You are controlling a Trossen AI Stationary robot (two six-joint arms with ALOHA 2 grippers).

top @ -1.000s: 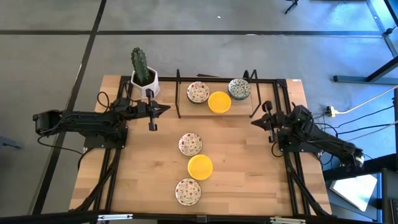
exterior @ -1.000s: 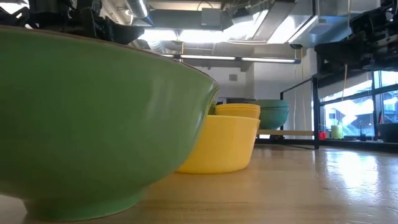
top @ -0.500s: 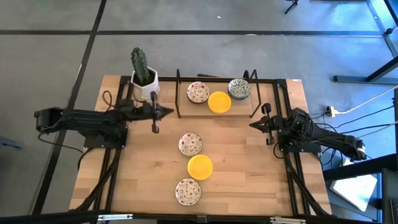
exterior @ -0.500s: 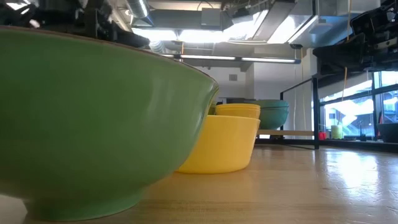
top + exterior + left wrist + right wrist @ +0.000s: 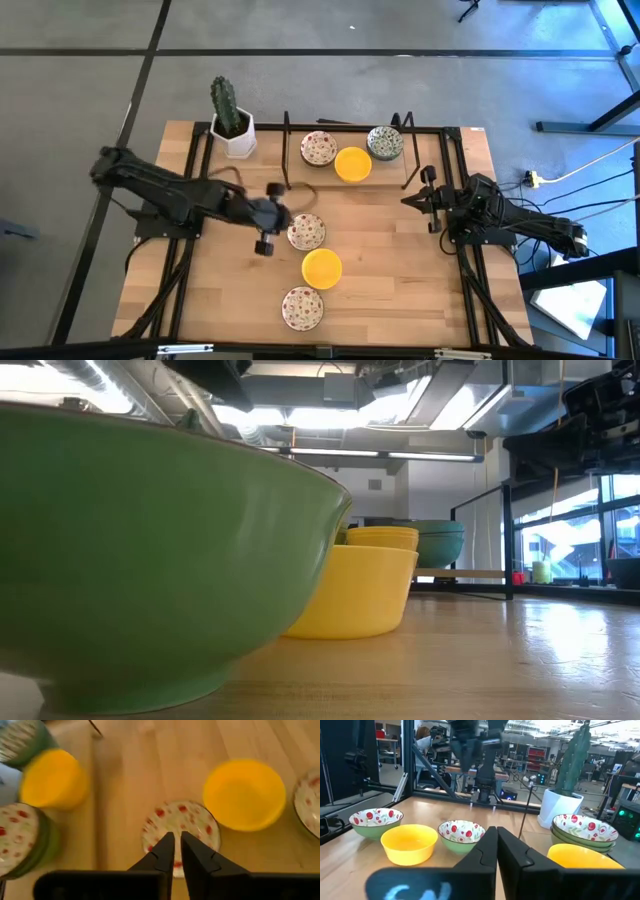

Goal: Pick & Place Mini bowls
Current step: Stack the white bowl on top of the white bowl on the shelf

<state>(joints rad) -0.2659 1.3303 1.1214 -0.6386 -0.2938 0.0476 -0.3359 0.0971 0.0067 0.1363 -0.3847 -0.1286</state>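
1. Bowls lie in two groups on the wooden tabletop (image 5: 390, 270): a line of three down the middle, and three more at the far edge inside a black wire rack (image 5: 288, 150).
2. The middle line runs from a red-speckled bowl (image 5: 306, 232), to a plain yellow bowl (image 5: 322, 268) nearer the front, to another red-speckled bowl (image 5: 302, 308) by the front edge.
3. At the far edge sit a stack of red-speckled bowls (image 5: 319, 149), a yellow stack (image 5: 353, 164) beside it, and a grey-green patterned bowl (image 5: 385, 143).
4. The left gripper (image 5: 266, 238) reaches over the middle of the tabletop, just beside the first speckled bowl of the line. In the left wrist view its fingers (image 5: 162, 851) are nearly together, holding nothing, and point at that bowl's middle.
5. The right gripper (image 5: 409, 198) waits at the right side, well apart from the bowls. In its wrist view the fingers (image 5: 487, 851) are clenched with nothing between them.
6. A cactus in a white pot (image 5: 232, 124) stands at the far left corner.
7. The low view is filled by the green underside of a bowl (image 5: 150, 560), with a yellow bowl (image 5: 355, 590) behind it.
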